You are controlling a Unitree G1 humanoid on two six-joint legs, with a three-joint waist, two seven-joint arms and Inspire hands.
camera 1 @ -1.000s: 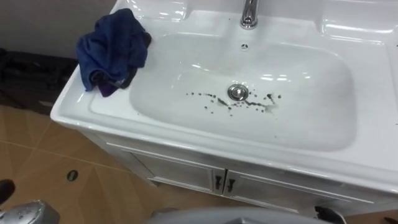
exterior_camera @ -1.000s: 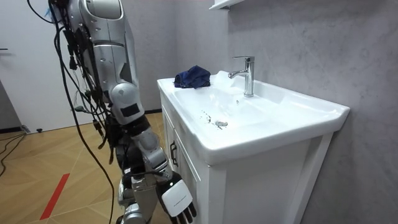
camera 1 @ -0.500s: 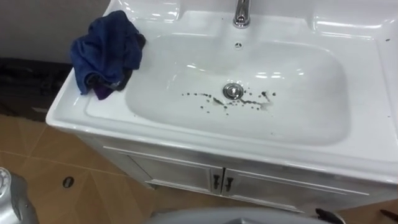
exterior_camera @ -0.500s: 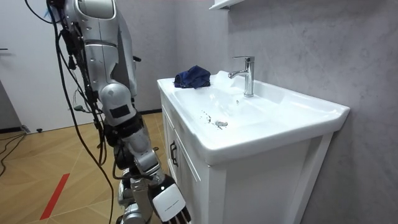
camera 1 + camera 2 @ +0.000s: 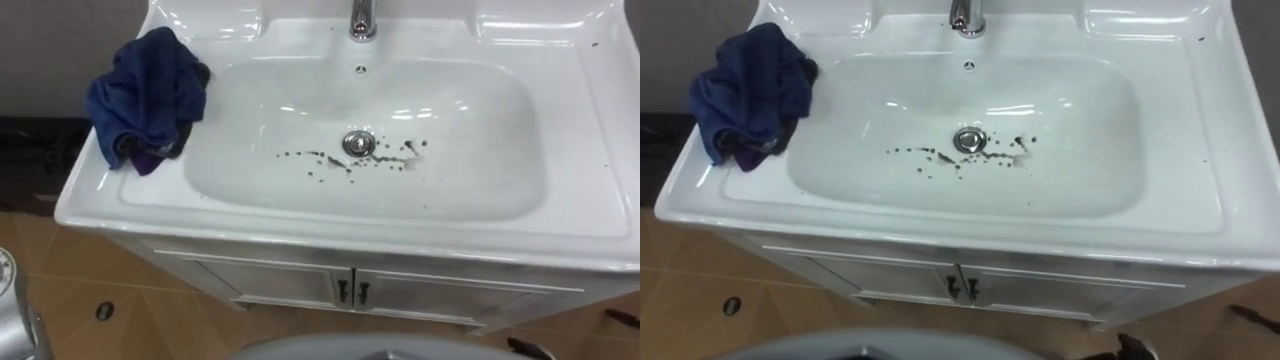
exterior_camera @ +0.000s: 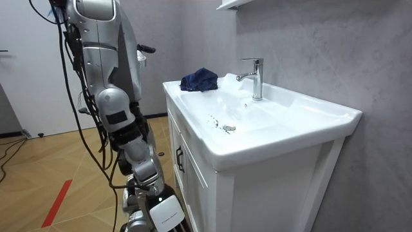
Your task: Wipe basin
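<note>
The white basin [image 5: 590,150] lies before me, with dark specks [image 5: 318,160] scattered around its metal drain [image 5: 358,142]. A crumpled dark blue cloth [image 5: 145,95] rests on the basin's left rim, untouched. In the room view I stand at the front of the vanity, with the cloth [image 6: 199,79] at the far end of the top. My right hand [image 6: 164,211] hangs low beside the cabinet, white back facing the camera, and the picture's lower edge cuts off its fingers.
A chrome tap [image 5: 361,18] stands at the back of the basin. Below the rim are two white cabinet doors [image 5: 300,285] with small dark handles. Brown wooden floor [image 5: 60,260] lies to the left, and a grey wall [image 6: 322,45] rises behind the vanity.
The eye view has shifted, so the basin sits more squarely and further left. In the room view my right arm has moved slightly, carrying the hand to the lower edge.
</note>
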